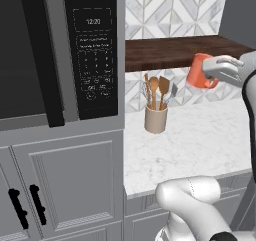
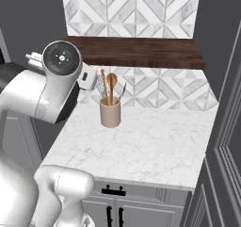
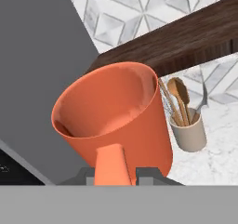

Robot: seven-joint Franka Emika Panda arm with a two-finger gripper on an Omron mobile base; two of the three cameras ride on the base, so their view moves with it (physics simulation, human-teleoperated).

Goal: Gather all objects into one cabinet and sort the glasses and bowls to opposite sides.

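An orange mug [image 1: 199, 70], one of the glasses, hangs in the air in front of the dark brown wooden shelf [image 1: 175, 52], above the white marble counter [image 1: 200, 135]. My gripper [image 1: 211, 78] reaches in from the right and is shut on the mug's side handle. In the hand view the mug [image 3: 116, 111] is close up and looks empty, and its handle [image 3: 110, 165] sits between my gripper's [image 3: 114, 175] two dark tips. The bowls are out of view.
A beige utensil holder [image 1: 155, 117] with wooden spoons stands on the counter below the shelf, left of the mug. A black microwave [image 1: 60, 50] in a grey housing rises at the left. A tall grey panelled door [image 2: 228, 127] borders the counter on the right.
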